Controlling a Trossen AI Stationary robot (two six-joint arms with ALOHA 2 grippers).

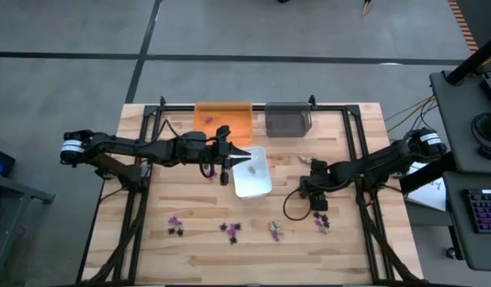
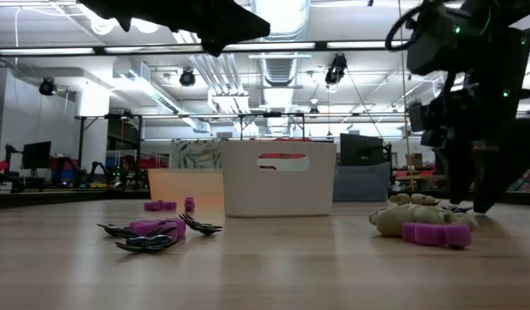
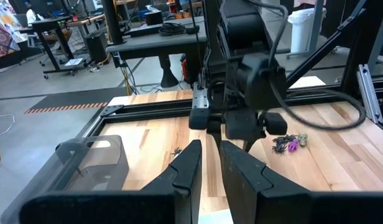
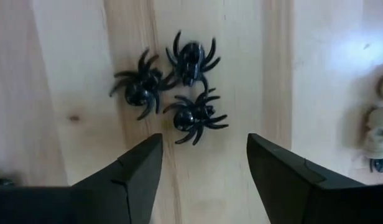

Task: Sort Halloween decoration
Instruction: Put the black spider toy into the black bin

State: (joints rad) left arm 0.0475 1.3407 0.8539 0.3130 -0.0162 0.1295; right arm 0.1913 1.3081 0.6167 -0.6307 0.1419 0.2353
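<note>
Worktop: pale wooden plank worktop (image 1: 190, 263) with a black frame around it.
Right end effector: right end effector (image 4: 204, 163) in the lower right of the high view, pointing down at the wood; its two dark fingers (image 4: 132, 171) stand spread, with nothing between them.
Black pieces: three small black plastic spiders (image 4: 173, 96) lie bunched and touching on the wood, just ahead of the spread fingers.
Pale pieces: small beige skull-like pieces (image 4: 379, 127) at the right edge of the right wrist view, apart from the spiders.
Left end effector: left end effector (image 3: 209, 163) at the centre of the high view, above the white tray's left edge; fingers nearly pressed together, a thin gap between, holding nothing visible.
Trays: white plastic tray (image 1: 252, 172) at centre; translucent orange tray (image 1: 223, 121) and smoke-grey tray (image 1: 288, 119) side by side at the top edge.
Other decoration: purple and black pieces (image 1: 175, 224) scattered in small clusters along the lower part of the high view.
In the way: the right arm's black cable (image 1: 293, 203) loops over the wood beside the pieces.
</note>
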